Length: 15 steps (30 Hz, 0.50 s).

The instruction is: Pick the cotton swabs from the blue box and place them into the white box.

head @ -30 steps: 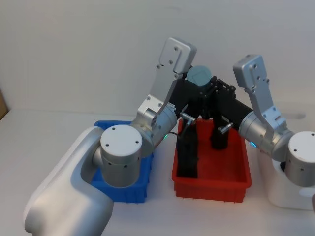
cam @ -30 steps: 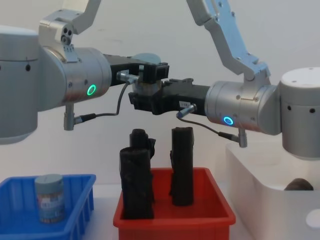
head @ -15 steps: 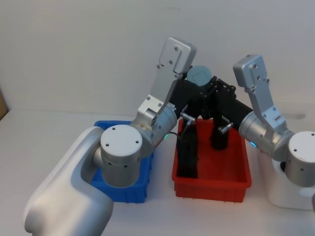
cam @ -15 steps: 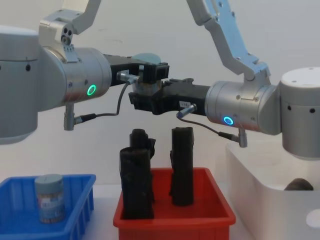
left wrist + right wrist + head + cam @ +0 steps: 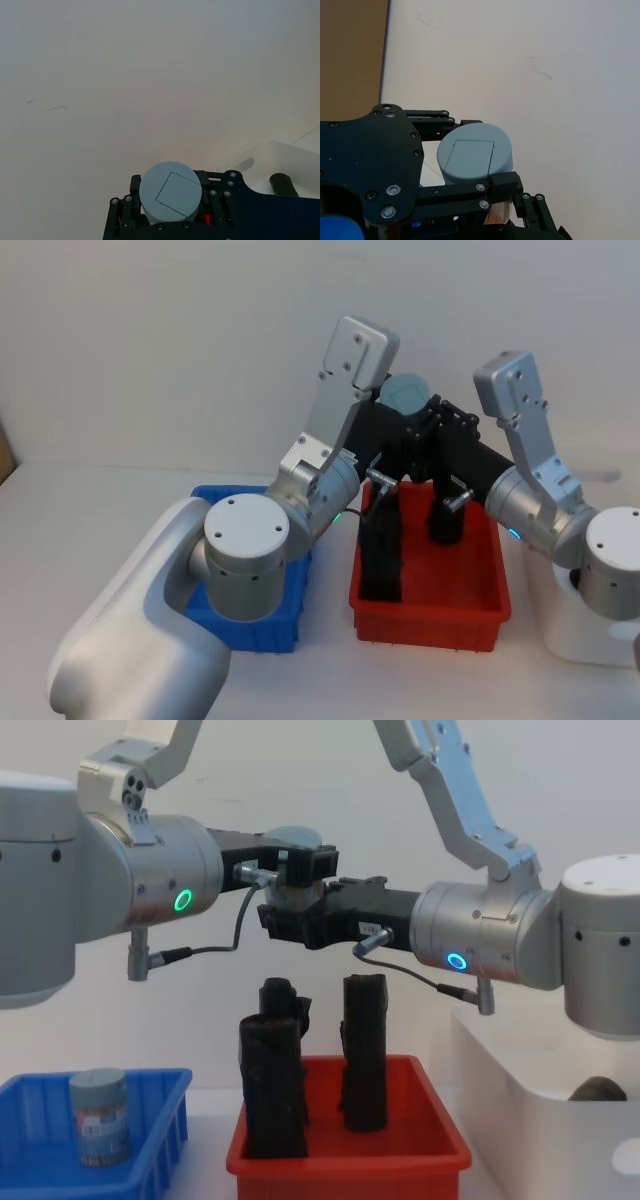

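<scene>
Cotton swabs jar (image 5: pixel 298 834), clear and cylindrical with a flat pale grey-blue lid: held in mid-air above the red plastic bin (image 5: pixel 440 1146) and its tall black rolls (image 5: pixel 272 1070), between the two arms. Clamped by the left gripper (image 5: pixel 300 866) from the left and by the right gripper (image 5: pixel 286 916) from the right, both sets of fingers closed against it. Looks like a handover toward the large white tub (image 5: pixel 520 1060) at far right. Nothing moved against the earlier frames, so likely a pause before release. Second jar (image 5: pixel 98 1115) waiting in the small blue ribbed box (image 5: pixel 165 1118).
</scene>
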Tool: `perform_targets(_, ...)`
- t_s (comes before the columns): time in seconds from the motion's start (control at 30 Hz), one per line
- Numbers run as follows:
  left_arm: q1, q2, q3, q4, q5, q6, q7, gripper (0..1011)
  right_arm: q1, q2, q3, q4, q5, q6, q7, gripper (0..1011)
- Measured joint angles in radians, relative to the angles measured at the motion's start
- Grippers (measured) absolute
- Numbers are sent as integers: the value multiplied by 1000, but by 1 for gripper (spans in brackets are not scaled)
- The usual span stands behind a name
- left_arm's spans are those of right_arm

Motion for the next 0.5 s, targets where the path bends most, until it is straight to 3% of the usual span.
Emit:
perform_targets(0.17,1,1,0,1,0,3,0,690,1,2,3,0,1,0,-3,653)
perform_targets(0.33,1,1,0,1,0,3,1,873,1,1,2,0,1,0,-4,653)
perform_targets(0.5,1,0,0,1,0,2,1,982,1,1,2,0,1,0,-4,653)
